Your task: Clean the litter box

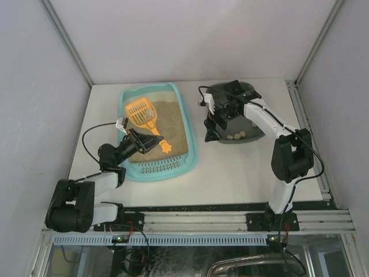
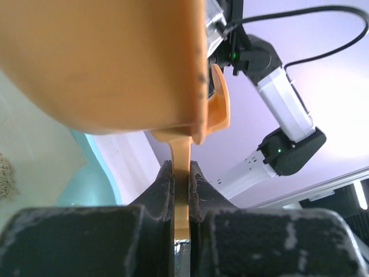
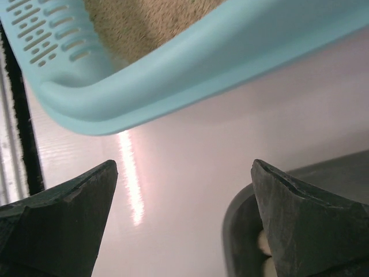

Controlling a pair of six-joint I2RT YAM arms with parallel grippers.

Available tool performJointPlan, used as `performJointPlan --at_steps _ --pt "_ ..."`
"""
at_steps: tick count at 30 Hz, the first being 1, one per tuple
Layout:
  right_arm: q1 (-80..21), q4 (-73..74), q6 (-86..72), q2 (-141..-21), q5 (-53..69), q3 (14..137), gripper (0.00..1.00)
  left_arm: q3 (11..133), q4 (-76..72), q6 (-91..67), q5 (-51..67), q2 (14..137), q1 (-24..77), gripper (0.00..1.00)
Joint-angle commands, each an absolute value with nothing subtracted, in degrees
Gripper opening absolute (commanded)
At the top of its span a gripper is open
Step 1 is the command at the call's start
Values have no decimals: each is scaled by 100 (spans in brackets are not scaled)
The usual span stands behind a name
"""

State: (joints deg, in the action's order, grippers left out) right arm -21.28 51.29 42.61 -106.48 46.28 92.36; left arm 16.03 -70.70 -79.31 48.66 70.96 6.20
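Currently you are holding the scoop (image 1: pixel 141 111) over the litter box (image 1: pixel 191 130), which is sitting left of centre on the table (image 1: pixel 230 173).
Your left gripper (image 2: pixel 181 173) is pinching only the thin handle, so the scoop is risking twisting and spilling litter outside; your right gripper (image 3: pixel 184 173) is hanging spread and empty at the grey tray (image 1: pixel 249 91) edge, risking a knock.

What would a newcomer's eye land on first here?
The bright orange slotted plastic scoop stands out, held over the tan litter in the large light-teal plastic litter box left of centre, its handle pinched in the left end effector. To its right, a dark grey plastic tray holds pale lumps, the right end effector open at its left side.
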Motion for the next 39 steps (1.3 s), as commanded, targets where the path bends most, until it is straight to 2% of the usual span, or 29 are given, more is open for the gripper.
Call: performJointPlan --at_steps 1,3,5,8,10,13,16,19,22,24,27,30,33,34,37,39 --pt "-1932 5576 3674 -10056 4355 8837 100 1364 -8581 -8672 4448 7336 640 0" --pt "-1755 5581 3378 -9818 4247 8609 100 1226 -8588 -8822 4483 7354 412 0" --pt "-1502 5621 3060 -9580 4260 8405 100 858 -8572 -8764 4005 7123 237 0" --pt "-1109 5799 2822 -9110 4495 8118 100 1086 -8549 -8792 4297 7010 165 0" --pt "-903 5896 2747 -8813 4586 7915 100 796 -8535 -8805 3661 6635 -116 0" --pt "-801 5958 2709 -8487 4516 7574 100 1373 -8272 -8672 4118 6519 148 0" --pt "-728 5928 2586 -8395 4543 7266 100 1212 -8334 -8745 3808 6476 -193 0" --pt "-552 5633 2386 -8420 4769 6962 100 1770 -8144 -8527 4422 6865 392 0" --pt "-423 5494 2367 -8505 4747 6830 100 1535 -8414 -8557 4039 7118 295 0" --pt "-304 5295 2307 -8551 4653 6698 100 1968 -7659 -8019 4393 7202 908 0" --pt "-240 5205 2356 -8621 4416 6597 100 1688 -7639 -7990 4129 7079 565 0" --pt "-241 5171 2466 -8647 4357 6532 100 2257 -6859 -7579 4613 7244 945 0" --pt "-282 5151 2504 -8706 4278 6530 100 1946 -8250 -8596 4483 7450 388 0" --pt "-299 5158 2520 -8728 4232 6530 100 1902 -8325 -8744 4357 7608 214 0" --pt "-315 5151 2536 -8786 4173 6531 100 2448 -8390 -8824 4863 7997 665 0" --pt "-324 5126 2527 -8805 4109 6530 100 2207 -8471 -8943 4490 7911 476 0"
